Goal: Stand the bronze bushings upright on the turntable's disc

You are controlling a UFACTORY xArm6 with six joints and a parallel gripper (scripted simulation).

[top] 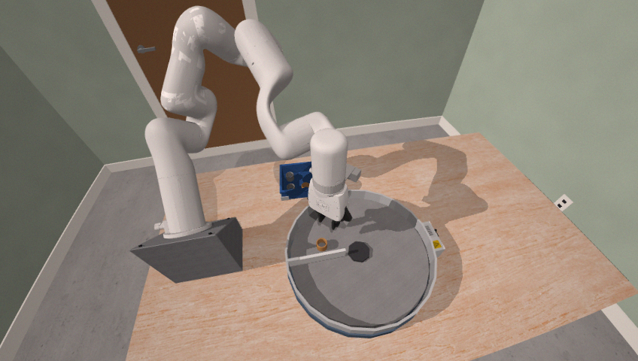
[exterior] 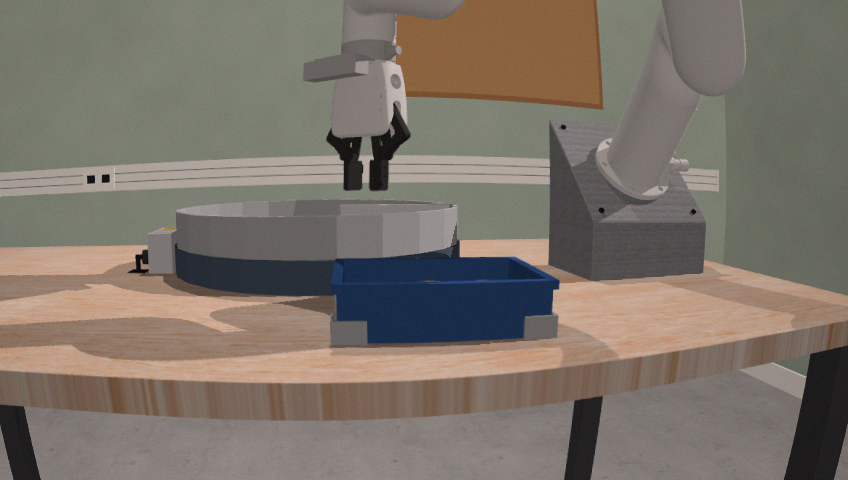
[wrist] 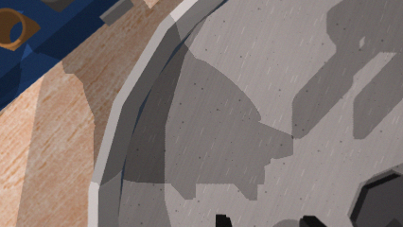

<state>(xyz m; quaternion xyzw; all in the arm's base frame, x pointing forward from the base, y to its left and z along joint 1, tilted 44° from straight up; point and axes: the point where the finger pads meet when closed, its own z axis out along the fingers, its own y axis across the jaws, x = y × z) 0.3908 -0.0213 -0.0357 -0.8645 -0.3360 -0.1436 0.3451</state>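
Your gripper hangs above the turntable's rim, fingers a little way apart with nothing between them. One bronze bushing stands upright on the disc, below the gripper and off to its side, just beside the white bar that runs out from the dark hub. That closeness is your first worry: if the disc turns, or the bar sweeps, the bushing could be pushed over or carried along, and a tipped bushing no longer counts. The crate sits below the gripper just outside the rim, on the side away from the hub. In it, another bronze bushing shows in the wrist view, with two steel bushings near it. The arm hides part of the crate from above, so you cannot tell whether more lie there. Going down, watch that you close on the bronze one and do not nudge or lift a steel neighbour. It appears to stand upright near a wall, so the fingers may strike the crate's edge, or grip it askew so that it lands tilted.
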